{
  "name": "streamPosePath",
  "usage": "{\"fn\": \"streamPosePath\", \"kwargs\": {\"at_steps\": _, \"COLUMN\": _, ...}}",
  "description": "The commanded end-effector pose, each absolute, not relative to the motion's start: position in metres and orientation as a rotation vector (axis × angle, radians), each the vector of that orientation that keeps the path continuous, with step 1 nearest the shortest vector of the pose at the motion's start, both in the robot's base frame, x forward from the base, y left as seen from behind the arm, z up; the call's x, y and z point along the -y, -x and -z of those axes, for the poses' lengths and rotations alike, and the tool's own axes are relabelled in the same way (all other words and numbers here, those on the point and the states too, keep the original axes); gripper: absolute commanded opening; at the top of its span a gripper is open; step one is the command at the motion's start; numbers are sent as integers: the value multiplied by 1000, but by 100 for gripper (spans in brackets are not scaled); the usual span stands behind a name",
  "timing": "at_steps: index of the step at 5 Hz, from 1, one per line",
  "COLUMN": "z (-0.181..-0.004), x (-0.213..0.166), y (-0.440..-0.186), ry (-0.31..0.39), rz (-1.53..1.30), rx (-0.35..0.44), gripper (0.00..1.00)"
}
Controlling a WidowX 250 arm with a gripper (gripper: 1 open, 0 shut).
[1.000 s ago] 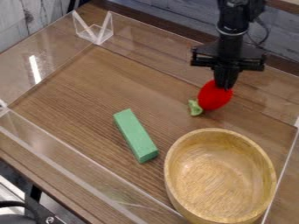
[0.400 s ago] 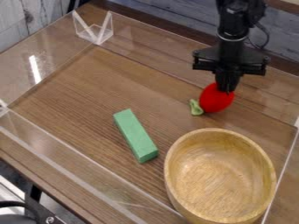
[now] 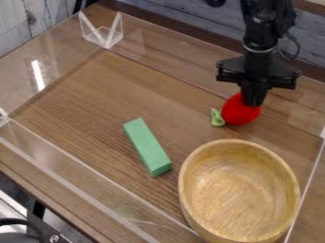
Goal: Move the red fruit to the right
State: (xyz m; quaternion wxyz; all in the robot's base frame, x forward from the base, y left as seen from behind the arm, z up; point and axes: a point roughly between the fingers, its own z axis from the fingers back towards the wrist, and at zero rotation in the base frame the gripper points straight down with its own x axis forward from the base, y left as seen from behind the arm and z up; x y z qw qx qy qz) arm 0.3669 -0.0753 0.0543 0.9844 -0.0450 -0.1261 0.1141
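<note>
**Robot hand gripping a red toy fruit on a wooden surface**

A wooden surface [image 3: 114,95] with a brown grain filled most of the view, enclosed by low clear plastic walls [image 3: 51,43] along its left and far edges. At the near right sat a round wooden bowl [image 3: 241,195], pale and shallow, the largest object on the surface. A black robot arm [image 3: 264,24] came down from the top right, pointing steeply downward. To the left of the bowl, well apart from the arm, a green rectangular block [image 3: 147,146] lay flat, angled from far left to near right. The hand [image 3: 253,98] was closed tightly on the top of the red fruit [image 3: 241,111], its fingers pinched together against it. The red fruit was on the right side of the surface, just beyond the far rim of the bowl, with its small green leafy stem [image 3: 218,117] sticking out to the left. Whether the fruit rested on the surface or hung just above it could not be told.
</note>
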Motion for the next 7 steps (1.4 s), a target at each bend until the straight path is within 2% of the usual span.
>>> {"fn": "streamPosePath", "kwargs": {"at_steps": 1, "z": -59, "x": 76, "y": -372, "ry": 101, "rz": -183, "rx": 285, "gripper": 0}}
{"fn": "streamPosePath", "kwargs": {"at_steps": 2, "z": -53, "x": 76, "y": -371, "ry": 100, "rz": -145, "rx": 281, "gripper": 0}}
{"fn": "streamPosePath", "kwargs": {"at_steps": 4, "z": -71, "x": 69, "y": -373, "ry": 62, "rz": -343, "rx": 288, "gripper": 0}}
{"fn": "streamPosePath", "kwargs": {"at_steps": 5, "z": -72, "x": 68, "y": -373, "ry": 64, "rz": -296, "rx": 286, "gripper": 0}}
{"fn": "streamPosePath", "kwargs": {"at_steps": 7, "z": -81, "x": 78, "y": -348, "ry": 75, "rz": -329, "rx": 257, "gripper": 0}}
